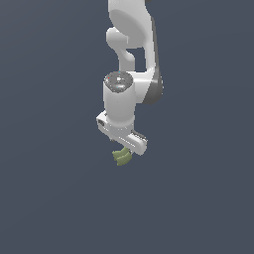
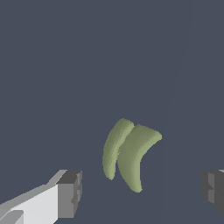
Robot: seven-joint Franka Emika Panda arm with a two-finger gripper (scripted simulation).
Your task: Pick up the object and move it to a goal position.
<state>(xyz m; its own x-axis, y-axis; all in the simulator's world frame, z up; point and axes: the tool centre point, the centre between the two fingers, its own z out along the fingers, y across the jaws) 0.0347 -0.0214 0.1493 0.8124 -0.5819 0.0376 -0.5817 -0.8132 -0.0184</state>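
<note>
You are looking at a small olive-green object (image 2: 129, 153) made of two curved lobes lying side by side, like a short bunch of two stubby bananas. In the wrist view each lobe tapers to a blunt tip and bows the same way, with the shorter lobe tucked against the longer, thicker one. The surface is matte, lightly ridged along its length, and shaded darker where the two lobes meet.

In the exterior view the object (image 1: 122, 157) shows just under the white gripper (image 1: 125, 148), at about 7 o'clock from the end of the hand's crossbar, and it is much narrower than the hand above it. Whether it rests on the dark grey ground (image 1: 49, 198) or hangs slightly above it you cannot tell.

The fingers (image 2: 69, 193) are spread wide: in the wrist view one grey pad sits well off to one side of the object and the other pad (image 2: 213, 189) well off to the opposite side, with clear gaps between each pad and the green lobes. Nothing is pinched. The white arm (image 1: 131, 44) rises straight up toward 12 o'clock.
</note>
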